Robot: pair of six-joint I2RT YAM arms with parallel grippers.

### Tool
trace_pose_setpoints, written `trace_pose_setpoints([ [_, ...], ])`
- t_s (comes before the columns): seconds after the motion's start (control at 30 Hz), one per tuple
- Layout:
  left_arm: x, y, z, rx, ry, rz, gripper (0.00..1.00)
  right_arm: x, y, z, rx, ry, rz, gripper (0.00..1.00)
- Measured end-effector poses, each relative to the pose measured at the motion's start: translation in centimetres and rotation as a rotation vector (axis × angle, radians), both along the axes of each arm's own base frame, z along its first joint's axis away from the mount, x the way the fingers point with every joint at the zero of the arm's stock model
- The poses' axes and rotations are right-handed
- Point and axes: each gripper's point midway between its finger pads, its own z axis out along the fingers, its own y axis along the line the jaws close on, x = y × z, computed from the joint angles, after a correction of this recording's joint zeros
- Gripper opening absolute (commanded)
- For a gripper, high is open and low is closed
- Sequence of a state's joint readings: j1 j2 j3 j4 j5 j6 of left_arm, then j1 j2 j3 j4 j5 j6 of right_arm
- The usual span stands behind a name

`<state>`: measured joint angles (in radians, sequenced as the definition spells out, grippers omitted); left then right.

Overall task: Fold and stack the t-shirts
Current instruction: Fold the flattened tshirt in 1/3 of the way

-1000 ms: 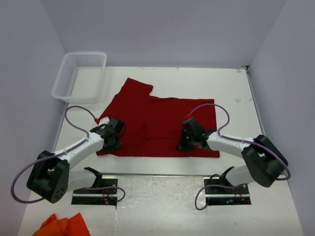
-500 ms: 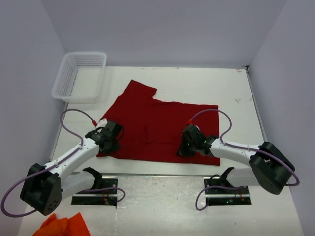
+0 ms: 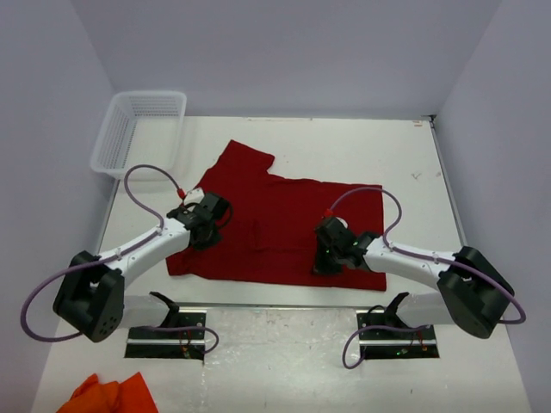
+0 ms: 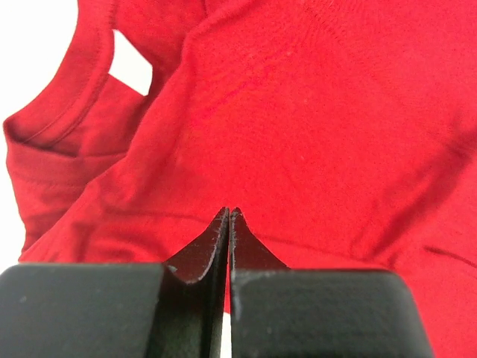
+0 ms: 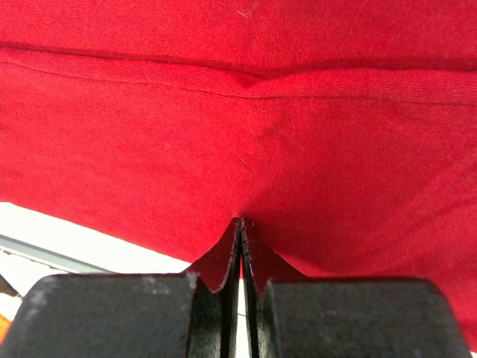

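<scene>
A dark red t-shirt point(image 3: 275, 211) lies spread on the white table, one sleeve pointing to the back left. My left gripper point(image 3: 211, 225) is shut, its tips a little above the shirt's left part; in the left wrist view the closed fingertips point(image 4: 229, 216) meet over red cloth point(image 4: 313, 112), with no fabric seen between them. My right gripper point(image 3: 323, 260) is shut near the shirt's near edge. In the right wrist view the cloth point(image 5: 223, 112) gathers into its closed tips point(image 5: 240, 224).
A white mesh basket point(image 3: 142, 129) stands at the back left corner. An orange cloth point(image 3: 112, 396) lies at the near left edge. Two arm base plates point(image 3: 168, 331) sit along the near side. Grey walls close in the table.
The shirt slid slightly toward the near right. My left gripper moved from the shirt's left edge up and inward over it. My right gripper shifted a little toward the near edge.
</scene>
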<state>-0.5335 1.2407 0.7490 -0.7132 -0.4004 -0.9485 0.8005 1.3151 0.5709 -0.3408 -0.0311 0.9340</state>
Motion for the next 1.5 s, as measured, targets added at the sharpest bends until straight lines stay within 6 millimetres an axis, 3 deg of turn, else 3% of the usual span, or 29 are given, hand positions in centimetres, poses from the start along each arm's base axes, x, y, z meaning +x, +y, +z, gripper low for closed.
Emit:
trace_pose_setpoints([
  [0.17,0.5,-0.1,-2.8,0.062,0.082,-0.022,0.00,0.5,0.3,1.4,-0.022,-0.023,0.022,0.00],
  [0.4,1.0,-0.1,-4.5,0.100,0.122,-0.021,0.00,1.6,0.7,4.0,-0.007,-0.085,0.034,0.00],
  [0.6,0.7,-0.1,-4.7,0.081,0.109,0.005,0.00,2.6,1.1,5.3,-0.020,-0.118,0.041,0.00],
  [1.03,-2.2,0.7,-4.6,0.005,0.092,0.066,0.00,5.7,1.8,8.6,-0.058,-0.219,0.036,0.00],
  [1.13,-2.9,1.2,-4.3,0.021,0.109,0.062,0.00,7.0,1.0,8.5,-0.094,-0.225,0.012,0.13],
  [1.17,-2.9,1.3,-4.1,0.032,0.113,0.049,0.00,7.7,0.5,8.4,-0.100,-0.217,-0.006,0.17],
  [1.2,-2.8,1.3,-3.6,0.038,0.111,0.042,0.00,8.6,-0.5,8.3,-0.109,-0.213,-0.033,0.33],
  [1.27,-1.7,0.8,-1.9,0.041,0.079,0.008,0.00,11.0,-2.8,8.5,-0.130,-0.212,-0.102,0.54],
  [1.3,-0.7,0.4,-0.7,0.036,0.049,-0.006,0.00,12.2,-4.0,8.7,-0.138,-0.215,-0.138,0.59],
  [1.37,1.7,-0.8,2.1,0.022,-0.029,-0.043,0.00,14.5,-5.8,9.3,-0.144,-0.220,-0.182,0.66],
  [1.5,6.4,-3.2,8.3,-0.014,-0.196,-0.108,0.07,20.2,-9.5,10.7,-0.156,-0.233,-0.264,0.66],
])
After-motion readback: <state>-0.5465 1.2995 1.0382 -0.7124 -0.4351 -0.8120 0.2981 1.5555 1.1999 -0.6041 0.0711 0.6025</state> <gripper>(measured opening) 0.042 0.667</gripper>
